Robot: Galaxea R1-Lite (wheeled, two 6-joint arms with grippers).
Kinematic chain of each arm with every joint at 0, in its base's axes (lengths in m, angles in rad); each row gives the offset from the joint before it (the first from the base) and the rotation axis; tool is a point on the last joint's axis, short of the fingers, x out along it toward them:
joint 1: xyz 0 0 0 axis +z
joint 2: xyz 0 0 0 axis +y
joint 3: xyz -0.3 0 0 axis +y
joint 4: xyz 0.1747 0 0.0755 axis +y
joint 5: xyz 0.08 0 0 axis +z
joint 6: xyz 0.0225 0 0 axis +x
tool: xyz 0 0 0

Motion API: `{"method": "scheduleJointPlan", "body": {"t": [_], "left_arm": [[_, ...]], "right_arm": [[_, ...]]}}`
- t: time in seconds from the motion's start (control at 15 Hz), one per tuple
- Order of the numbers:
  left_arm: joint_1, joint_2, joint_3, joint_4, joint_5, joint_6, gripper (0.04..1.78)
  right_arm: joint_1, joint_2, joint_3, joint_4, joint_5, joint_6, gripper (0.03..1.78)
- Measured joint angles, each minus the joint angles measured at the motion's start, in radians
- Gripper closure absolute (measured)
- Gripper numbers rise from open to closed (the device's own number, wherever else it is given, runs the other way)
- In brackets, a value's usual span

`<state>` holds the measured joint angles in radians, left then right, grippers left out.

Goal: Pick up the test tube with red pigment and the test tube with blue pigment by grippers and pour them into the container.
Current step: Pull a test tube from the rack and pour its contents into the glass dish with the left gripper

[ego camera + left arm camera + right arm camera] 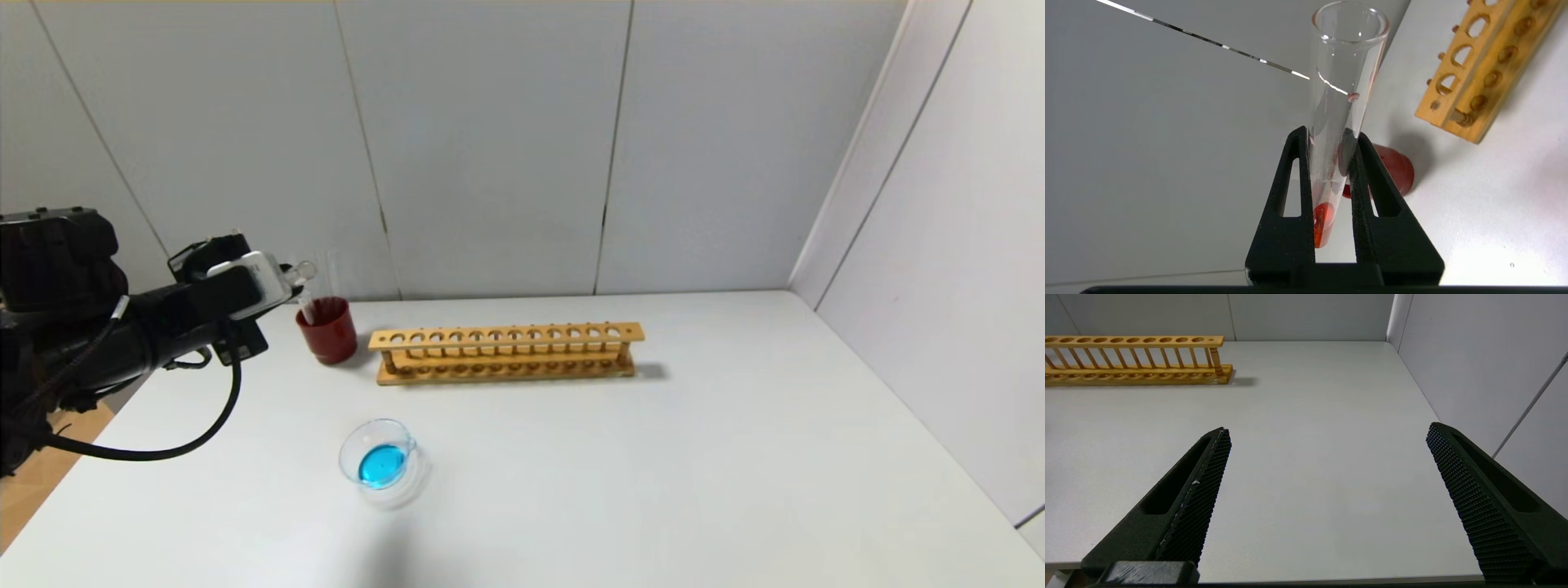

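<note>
Setting: a white desk (653,457) boxed in by pale grey wall panels at the back and along the right side.
Left gripper (1331,134): held above the desk's far left corner, at about 10 o'clock from the desk's middle; its black jaws are clamped together on the test tube with red pigment (1337,122).
Test tube with red pigment: clear glass, gripped low on its body; the rounded tip with its orange-red liquid sits between the jaws, and the open mouth points toward the wrist camera. A small red drop clings inside the glass higher up. In the head view the tube stands over the dark red cup (327,329).
Dark red cup: on the desk just left of the wooden test tube rack (506,353), near the back wall.
Wooden test tube rack: a long row of round holes, lying at about 12 o'clock from the desk's middle, with no tubes seen in it.
Container (381,462): a low clear glass dish with a small lip, at about 8 o'clock from the rack, well apart from it; a pool of teal-blue liquid lies in its bottom.
Right gripper (1327,437): out of the head view; its own camera shows the jaws spread wide apart with nothing between them, over bare desk, the rack's end off at 10 o'clock.
</note>
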<state>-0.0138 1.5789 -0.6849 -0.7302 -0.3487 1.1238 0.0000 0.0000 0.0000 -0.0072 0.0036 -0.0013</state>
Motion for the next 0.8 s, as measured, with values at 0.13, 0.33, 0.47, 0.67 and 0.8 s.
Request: {"method": "scheduleJointPlan", "body": {"t": [0.13,0.33,0.47,0.67,0.8], "left_arm": [[0.001,-0.005,0.013,-0.005,-0.001,0.029,1.52],[0.003,-0.007,0.041,-0.010,0.001,0.084,1.52],[0.003,-0.005,0.063,-0.011,0.002,0.126,1.52],[0.005,-0.004,0.104,-0.011,0.003,0.176,1.52],[0.007,-0.001,0.131,-0.011,0.005,0.206,1.52]], "right_arm": [[0.000,0.000,0.000,0.000,0.000,0.000,0.06],[0.000,0.000,0.000,0.000,0.000,0.000,0.06],[0.000,0.000,0.000,0.000,0.000,0.000,0.06],[0.000,0.000,0.000,0.000,0.000,0.000,0.06],[0.000,0.000,0.000,0.000,0.000,0.000,0.06]]}}
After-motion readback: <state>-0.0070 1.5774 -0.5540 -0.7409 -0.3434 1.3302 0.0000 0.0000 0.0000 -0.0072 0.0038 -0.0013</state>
